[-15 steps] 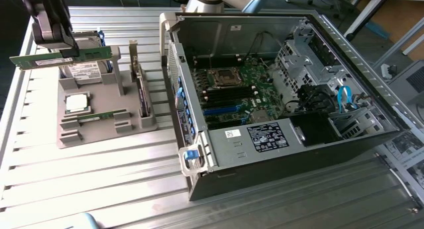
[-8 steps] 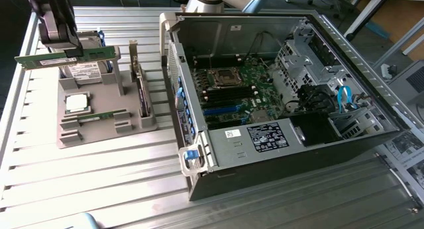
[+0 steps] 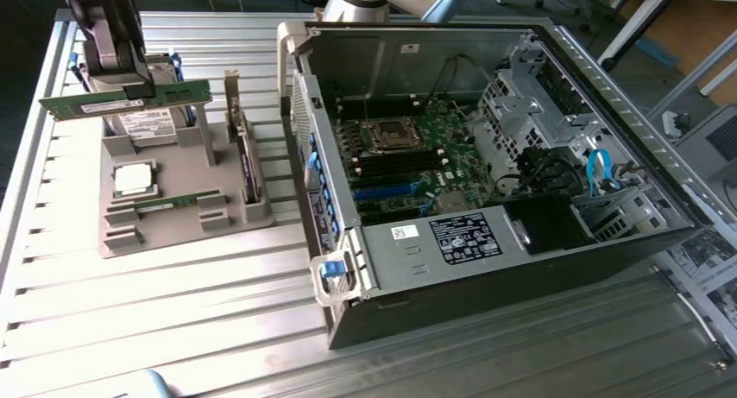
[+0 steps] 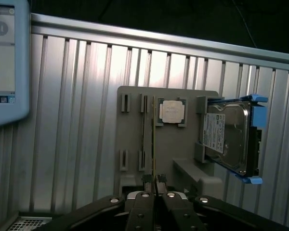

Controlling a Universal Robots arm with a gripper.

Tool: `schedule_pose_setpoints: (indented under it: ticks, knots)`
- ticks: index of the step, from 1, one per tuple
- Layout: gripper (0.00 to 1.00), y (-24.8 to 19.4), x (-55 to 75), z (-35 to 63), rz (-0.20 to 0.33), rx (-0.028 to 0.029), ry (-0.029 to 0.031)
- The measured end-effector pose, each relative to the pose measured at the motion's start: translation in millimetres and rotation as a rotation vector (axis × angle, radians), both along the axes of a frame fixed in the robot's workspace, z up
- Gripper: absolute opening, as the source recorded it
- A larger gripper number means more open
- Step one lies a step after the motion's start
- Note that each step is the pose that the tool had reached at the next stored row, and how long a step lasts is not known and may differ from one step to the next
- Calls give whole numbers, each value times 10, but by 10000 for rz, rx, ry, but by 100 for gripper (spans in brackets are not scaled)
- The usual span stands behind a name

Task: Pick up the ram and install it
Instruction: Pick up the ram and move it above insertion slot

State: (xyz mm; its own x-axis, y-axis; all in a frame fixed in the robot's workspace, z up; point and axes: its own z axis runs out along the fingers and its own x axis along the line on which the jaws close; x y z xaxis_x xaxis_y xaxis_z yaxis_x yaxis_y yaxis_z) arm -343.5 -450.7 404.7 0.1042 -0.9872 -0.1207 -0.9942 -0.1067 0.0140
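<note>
The ram, a long green stick with a white label, hangs level above the grey parts holder at the exterior view's left. My gripper is shut on its upper edge near the middle. In the wrist view the ram appears edge-on as a thin line running out from between my gripper fingers. The open computer case lies to the exterior view's right, with its motherboard and memory slots exposed.
A second green memory stick lies in the holder. The silver CPU and the hard drive with blue rails sit there too. All of it rests on a ribbed metal table. A screen lies on the table.
</note>
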Motion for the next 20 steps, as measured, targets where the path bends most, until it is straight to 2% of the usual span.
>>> schedule_pose_setpoints:
  ticks: [20]
  knots:
    - [12,0,210,0,0,-3,1]
